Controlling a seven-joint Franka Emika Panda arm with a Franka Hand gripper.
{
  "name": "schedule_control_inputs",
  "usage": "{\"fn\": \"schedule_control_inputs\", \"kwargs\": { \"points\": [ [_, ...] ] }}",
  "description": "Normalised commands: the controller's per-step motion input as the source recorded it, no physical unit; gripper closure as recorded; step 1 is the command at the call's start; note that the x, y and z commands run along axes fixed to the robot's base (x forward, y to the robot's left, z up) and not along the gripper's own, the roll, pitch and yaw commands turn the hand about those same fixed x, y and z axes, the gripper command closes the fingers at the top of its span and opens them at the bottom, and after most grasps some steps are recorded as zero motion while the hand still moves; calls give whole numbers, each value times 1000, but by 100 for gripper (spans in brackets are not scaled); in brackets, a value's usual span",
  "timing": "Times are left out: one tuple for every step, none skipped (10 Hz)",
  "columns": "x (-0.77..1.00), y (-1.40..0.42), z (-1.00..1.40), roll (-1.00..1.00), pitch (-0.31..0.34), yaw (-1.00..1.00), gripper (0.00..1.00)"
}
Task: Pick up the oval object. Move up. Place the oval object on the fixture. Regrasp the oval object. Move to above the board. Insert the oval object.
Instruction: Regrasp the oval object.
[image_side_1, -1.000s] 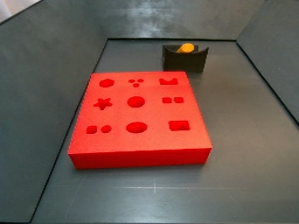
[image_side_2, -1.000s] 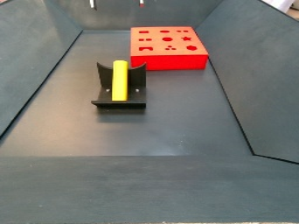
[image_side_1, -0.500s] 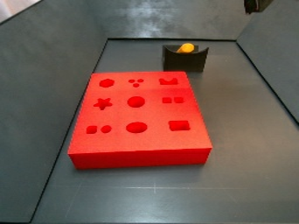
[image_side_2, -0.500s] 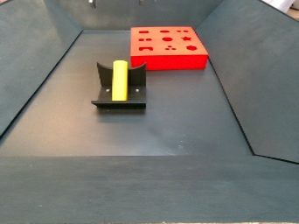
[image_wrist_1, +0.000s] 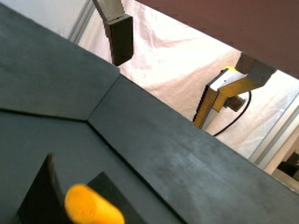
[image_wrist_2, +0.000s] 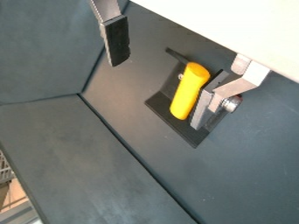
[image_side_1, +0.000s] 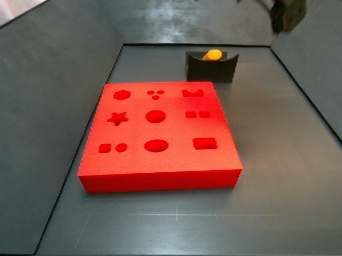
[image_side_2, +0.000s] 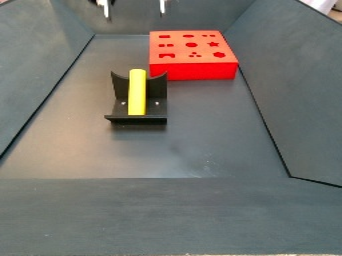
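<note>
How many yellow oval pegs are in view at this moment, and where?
1. The oval object lies in the notch of the fixture, apart from the board. The gripper, open and empty, hangs high above. None seems hidden.

The dark floor (image_side_2: 174, 150) carries the board (image_side_2: 191, 54) and the fixture (image_side_2: 136, 117), gripper (image_side_2: 134, 6) above.
</note>
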Motion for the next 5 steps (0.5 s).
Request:
{"fn": "schedule_control_inputs", "kwargs": {
  "points": [
    [54,60,-1000,157,28,115,0],
    [62,57,-1000,129,14,114,0],
    [74,54,-1000,93,-19,107,0],
    [84,49,-1000,75,-52,96,0],
    [92,46,-1000,71,-70,81,0]
  ]
}}
